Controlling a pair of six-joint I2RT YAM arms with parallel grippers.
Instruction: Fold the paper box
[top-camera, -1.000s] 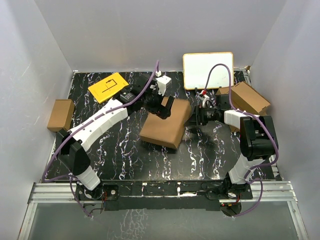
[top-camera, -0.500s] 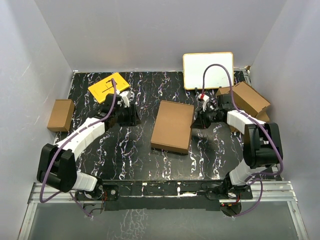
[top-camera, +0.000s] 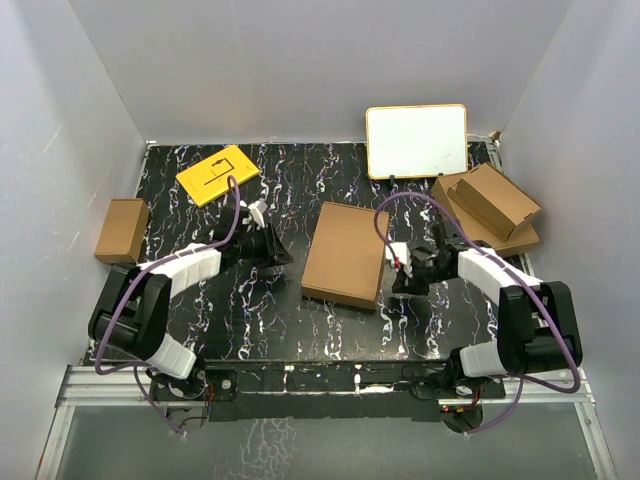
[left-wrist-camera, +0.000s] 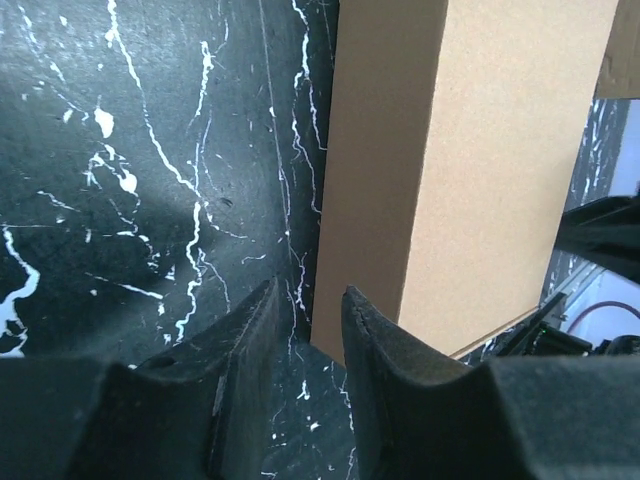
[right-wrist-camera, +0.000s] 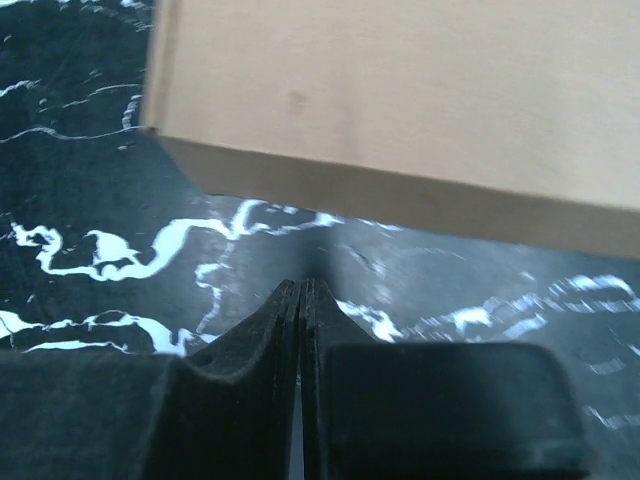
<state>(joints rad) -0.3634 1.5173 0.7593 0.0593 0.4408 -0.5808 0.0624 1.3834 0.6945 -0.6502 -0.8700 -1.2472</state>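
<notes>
Paper box (top-camera: 345, 255): plain brown cardboard, matt, fine-grained face. Desk (top-camera: 250, 300): black marble-look top, white veins, smooth, faint sheen. Left gripper (left-wrist-camera: 306, 300), right gripper (right-wrist-camera: 301, 290): black fingers, matt, slightly textured, look like moulded plastic or rubber. Yellow card (top-camera: 217, 175), far left: flat, matt. Whiteboard (top-camera: 416, 140), far right: glossy white face, light wood-coloured frame. Small box (top-camera: 121, 229), left side: same matt brown cardboard.

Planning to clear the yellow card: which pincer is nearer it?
Left. The left pincer lies right of the yellow card, closer to the arm bases; the right pincer sits right of the paper box.
</notes>
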